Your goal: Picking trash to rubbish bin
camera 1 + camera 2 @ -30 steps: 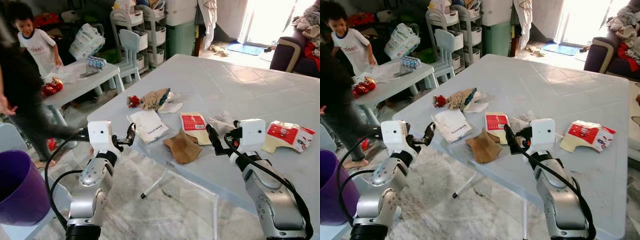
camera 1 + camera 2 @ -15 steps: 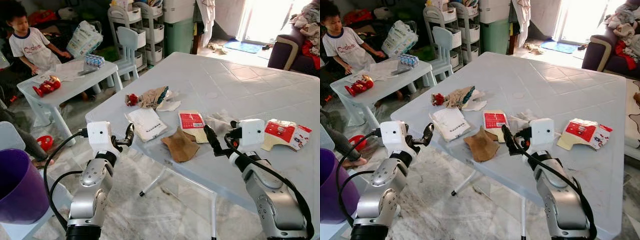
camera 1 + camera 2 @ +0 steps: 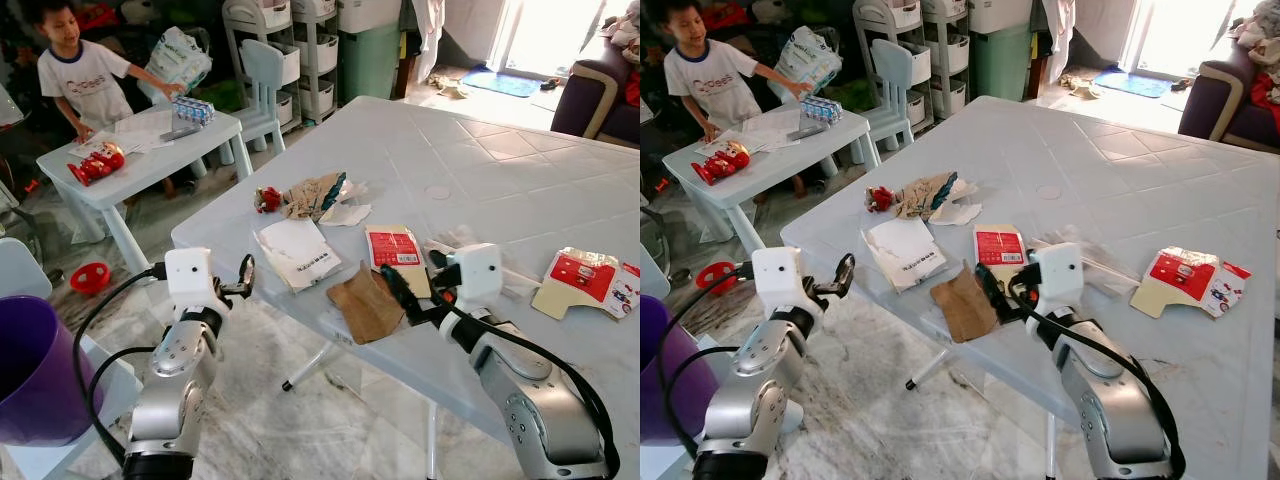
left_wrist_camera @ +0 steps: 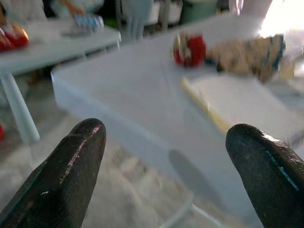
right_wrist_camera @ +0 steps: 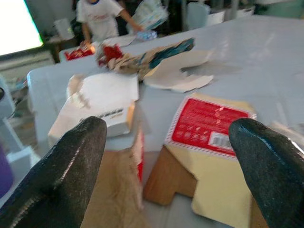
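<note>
Trash lies on the pale blue table (image 3: 480, 170): a brown paper piece (image 3: 365, 305), a red-and-cream card packet (image 3: 397, 255), a white packet (image 3: 297, 252), a crumpled wrapper (image 3: 312, 195) and a red-and-white packet (image 3: 588, 280). My right gripper (image 3: 397, 296) is open, low over the brown paper beside the red-and-cream packet (image 5: 209, 126). My left gripper (image 3: 246, 276) is open, off the table's near left edge, pointing at the white packet (image 4: 237, 102). A purple bin (image 3: 35, 370) stands at the far left by my left arm.
A child (image 3: 85, 75) stands behind a small white table (image 3: 140, 165) with a red toy (image 3: 96, 163) at the back left. A small chair (image 3: 262, 80) and storage shelves (image 3: 300, 50) stand behind the table; a sofa (image 3: 600, 90) is at the back right.
My right gripper has moved left and lower, over the brown paper. A person in dark clothes at the left has gone from view. The camera has shifted slightly.
</note>
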